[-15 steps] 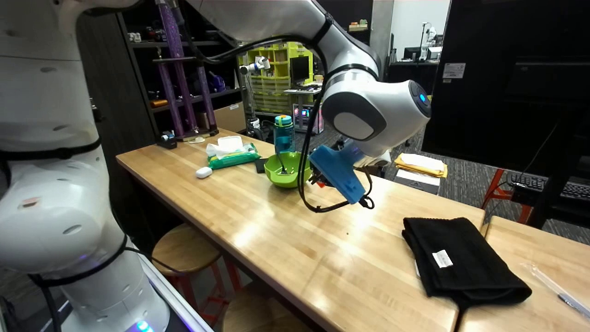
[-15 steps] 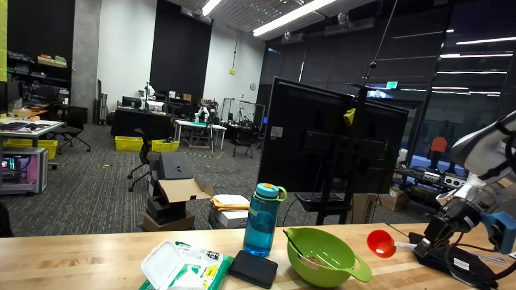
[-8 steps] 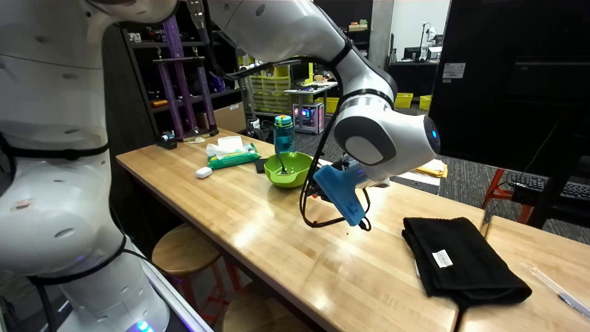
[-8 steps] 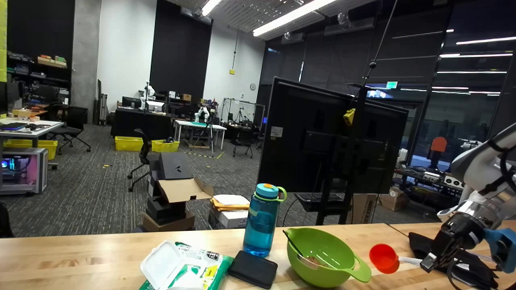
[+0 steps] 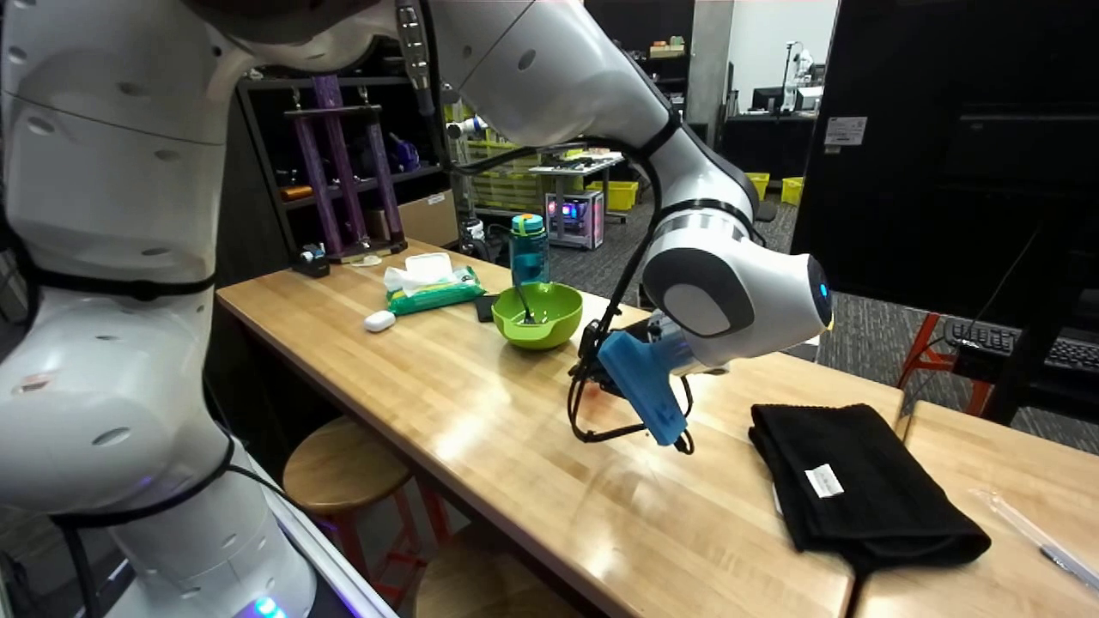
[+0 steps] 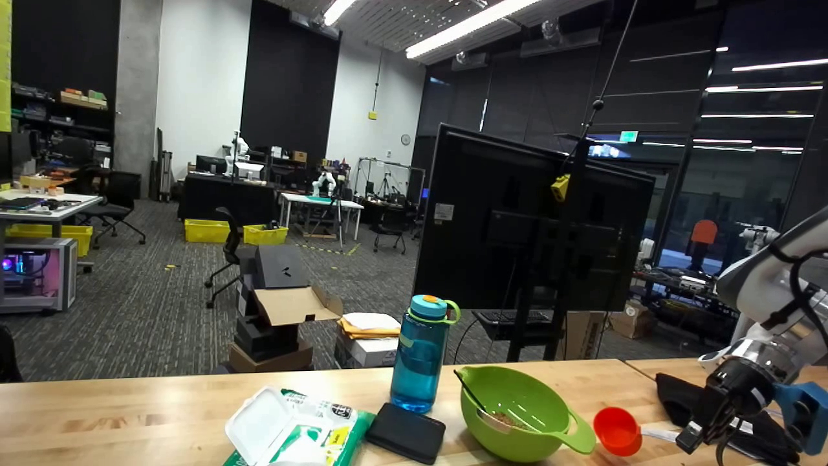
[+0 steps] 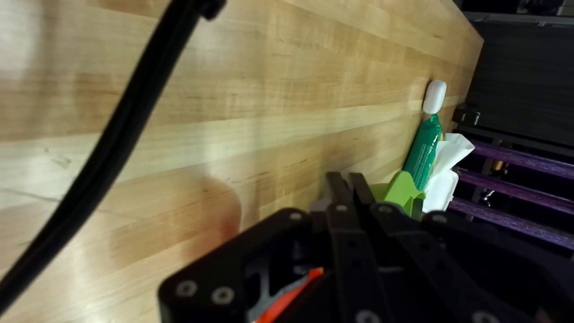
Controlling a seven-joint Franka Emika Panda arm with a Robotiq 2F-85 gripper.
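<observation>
One red cup (image 6: 618, 430) is held up by its pale handle (image 6: 658, 434), which the pincer (image 6: 689, 437) grips. The pincer's fingers (image 7: 339, 190) are pinched close together, and in the wrist view a bit of the red peeks out low down beside them. The cup is over the table (image 5: 481, 412), near a green bowl (image 6: 511, 450); I cannot tell if it touches the wood. A soft red glow (image 7: 222, 208) shows on the shiny top. In the bowl are some brown bits (image 6: 508, 421), and a black stick (image 6: 474, 393) leans on the rim. By the bowl stands a blue bottle (image 6: 420, 362). A flat black thing (image 6: 406, 432) lies between the bowl and a green and white pack of wipes (image 5: 438, 296), and a small white case (image 5: 379, 321) is just beside the pack. Well apart from the bowl, a folded black cloth (image 5: 876, 515) with a white tag (image 5: 824, 481) lies across the gap where two table tops meet. Close to the cloth is a thin clear stick (image 5: 1035, 539). A blue piece (image 5: 644, 386) sits on the white arm (image 5: 592, 77), and round stools (image 5: 348, 463) stand along the table's edge.
</observation>
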